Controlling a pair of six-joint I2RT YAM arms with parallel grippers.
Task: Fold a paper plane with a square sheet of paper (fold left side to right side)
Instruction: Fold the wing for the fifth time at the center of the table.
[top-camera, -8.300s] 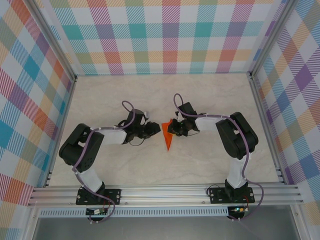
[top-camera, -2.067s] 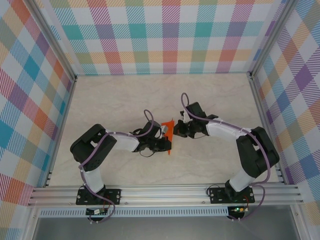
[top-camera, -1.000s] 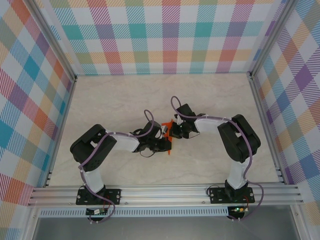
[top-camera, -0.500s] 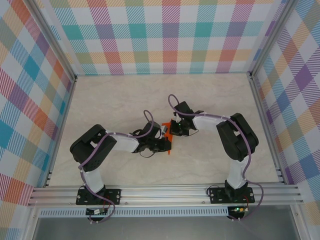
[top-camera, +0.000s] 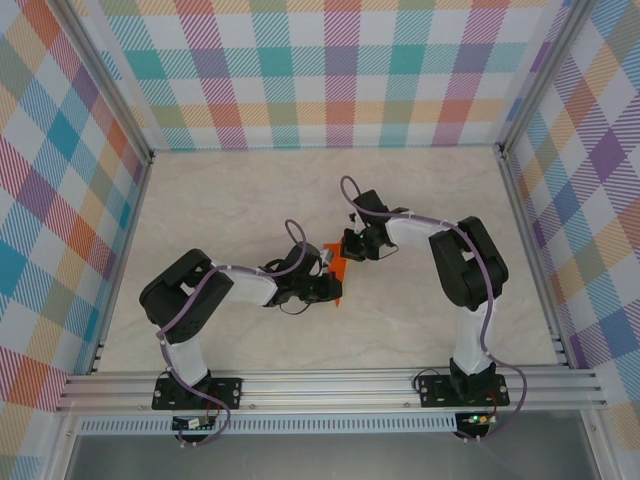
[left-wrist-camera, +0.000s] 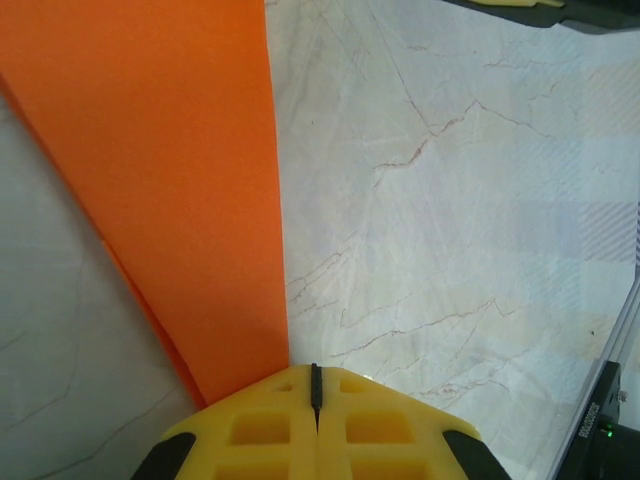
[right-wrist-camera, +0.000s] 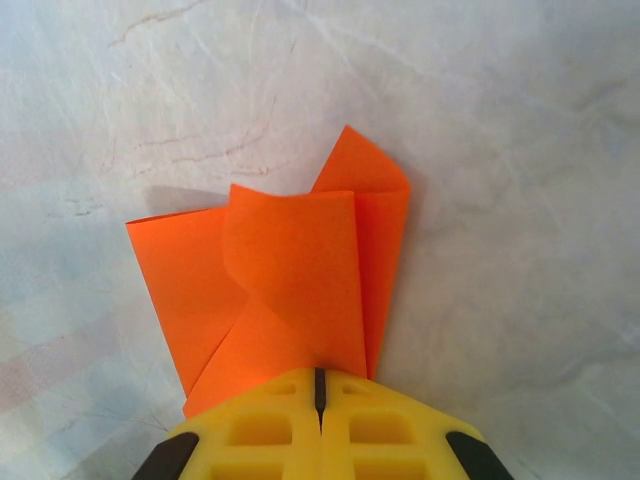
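The orange sheet of paper (top-camera: 335, 266) lies mid-table, folded into a narrow pointed shape with creased layers. My left gripper (top-camera: 327, 290) is shut, its tips down on the paper's near pointed end; the left wrist view has the orange strip (left-wrist-camera: 170, 180) running from the upper left under my shut fingertips (left-wrist-camera: 316, 372). My right gripper (top-camera: 350, 247) is shut at the paper's far wide end. Seen from the right wrist, the layered paper (right-wrist-camera: 290, 270) fans out ahead of my shut fingertips (right-wrist-camera: 320, 375), which sit on its edge. One flap bulges up in a curl.
The marble-patterned tabletop (top-camera: 230, 200) is bare around the paper. Checked walls and aluminium posts (top-camera: 525, 200) enclose it on three sides, and a rail (top-camera: 330, 385) with both arm bases runs along the near edge.
My right gripper has slid a little away from the arm bases at the paper's far end. The left gripper has moved down onto the paper's near tip and shut.
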